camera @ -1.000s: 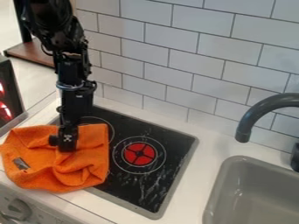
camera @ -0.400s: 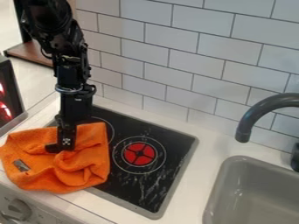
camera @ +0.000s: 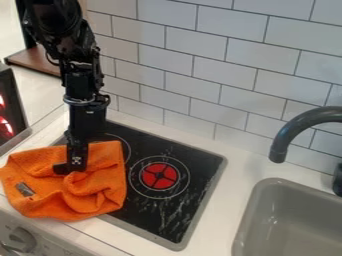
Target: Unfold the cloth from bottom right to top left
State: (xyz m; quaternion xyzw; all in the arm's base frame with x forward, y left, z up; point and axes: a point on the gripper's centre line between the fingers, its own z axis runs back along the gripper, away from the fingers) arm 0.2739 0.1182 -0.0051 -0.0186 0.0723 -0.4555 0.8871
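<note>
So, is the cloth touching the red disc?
Apart: the camera view shows a strip of black stovetop between the cloth and the red disc.

You see: cloth, matt, rough-looking, fuzzy | stove top, smooth, glossy, streaky | wall tiles, smooth, lightly glossy | faucet, smooth, dark, soft sheen | shelf, wood-look | sink, smooth, softly shiny
</note>
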